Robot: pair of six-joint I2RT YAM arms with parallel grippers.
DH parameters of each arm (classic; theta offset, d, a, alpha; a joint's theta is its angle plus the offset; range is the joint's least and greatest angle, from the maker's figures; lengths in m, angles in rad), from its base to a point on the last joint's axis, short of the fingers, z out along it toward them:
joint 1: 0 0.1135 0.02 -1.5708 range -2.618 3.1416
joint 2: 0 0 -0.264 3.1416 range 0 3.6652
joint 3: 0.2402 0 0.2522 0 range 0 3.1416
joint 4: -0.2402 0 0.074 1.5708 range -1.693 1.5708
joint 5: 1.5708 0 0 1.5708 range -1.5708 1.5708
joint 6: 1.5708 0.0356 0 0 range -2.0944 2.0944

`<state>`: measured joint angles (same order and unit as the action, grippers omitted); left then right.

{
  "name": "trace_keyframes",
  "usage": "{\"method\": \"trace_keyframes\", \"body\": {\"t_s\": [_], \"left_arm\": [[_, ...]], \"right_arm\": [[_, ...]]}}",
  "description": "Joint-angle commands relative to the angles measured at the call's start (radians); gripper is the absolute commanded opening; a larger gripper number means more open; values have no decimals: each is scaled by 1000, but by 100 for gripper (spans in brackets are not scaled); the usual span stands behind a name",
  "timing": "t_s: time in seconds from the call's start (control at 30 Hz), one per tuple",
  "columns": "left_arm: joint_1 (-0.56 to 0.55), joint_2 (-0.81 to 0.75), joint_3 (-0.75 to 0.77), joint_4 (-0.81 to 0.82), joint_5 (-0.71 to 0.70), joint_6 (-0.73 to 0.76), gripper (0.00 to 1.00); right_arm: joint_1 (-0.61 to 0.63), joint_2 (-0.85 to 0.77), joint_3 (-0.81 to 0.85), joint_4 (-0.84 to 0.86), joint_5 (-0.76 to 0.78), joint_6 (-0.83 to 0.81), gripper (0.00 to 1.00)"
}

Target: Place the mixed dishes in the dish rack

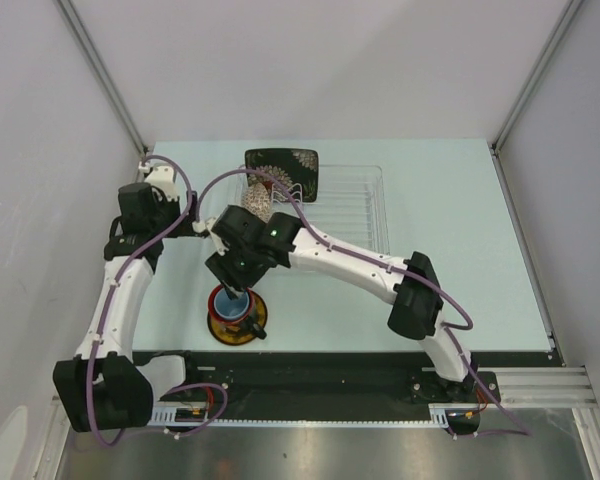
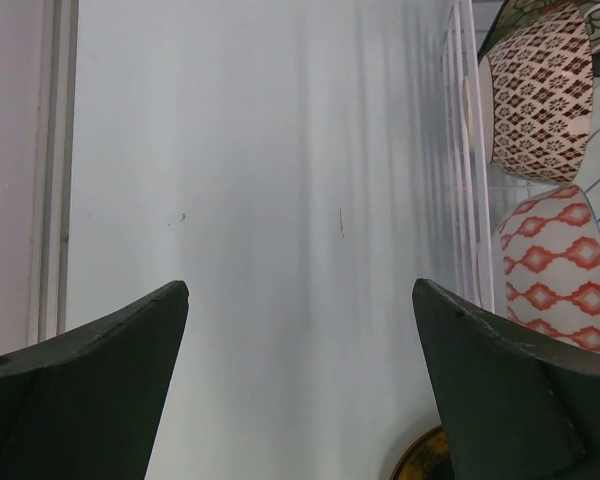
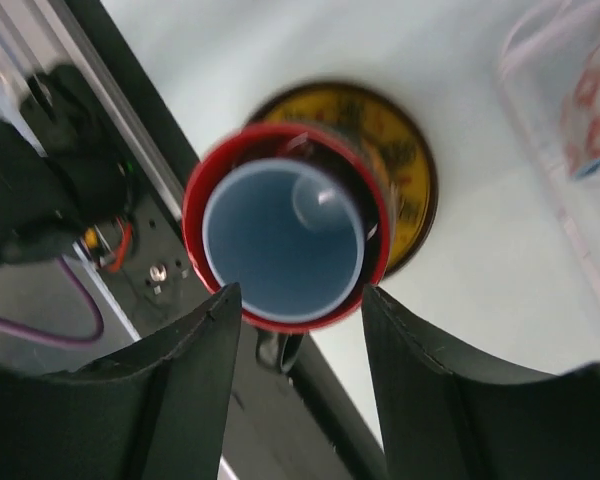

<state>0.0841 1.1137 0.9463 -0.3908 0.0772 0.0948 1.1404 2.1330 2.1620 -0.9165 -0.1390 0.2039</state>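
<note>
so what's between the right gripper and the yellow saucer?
The red mug, blue inside. It covers part of the yellow saucer, and the right gripper flanks its rim from above. The right wrist view shows this best; the top view agrees.

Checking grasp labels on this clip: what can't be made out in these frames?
- Top view: the right arm covers the right end effector, hiding any contact with the red mug.
- Right wrist view: blur hides any gap at the mug's rim.
- Left wrist view: the right edge cuts off the orange-patterned bowl.
</note>
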Motion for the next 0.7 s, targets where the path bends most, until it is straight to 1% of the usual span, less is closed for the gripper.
{"method": "trace_keyframes", "body": {"t_s": [0.0, 0.03, 0.13, 0.27, 0.4, 0.47, 0.67], "left_arm": [[29, 0, -1, 29, 42, -18, 100], [37, 5, 2, 24, 45, -20, 100], [42, 1, 2, 26, 55, -18, 99], [45, -3, -10, 30, 62, -21, 100], [43, 5, -14, 32, 72, -29, 100], [43, 3, -18, 35, 72, -30, 100], [43, 2, -37, 41, 59, -23, 99]], "right_arm": [[16, -68, -22, -88, -48, -31, 56], [18, -94, -75, -81, -48, -29, 57], [22, -131, -151, -55, -40, -17, 58], [22, -162, -214, -7, -43, 3, 56], [22, -148, -208, -1, -59, -9, 55], [22, -134, -196, 1, -68, -20, 53], [21, -79, -116, -21, -91, -38, 53]]}}
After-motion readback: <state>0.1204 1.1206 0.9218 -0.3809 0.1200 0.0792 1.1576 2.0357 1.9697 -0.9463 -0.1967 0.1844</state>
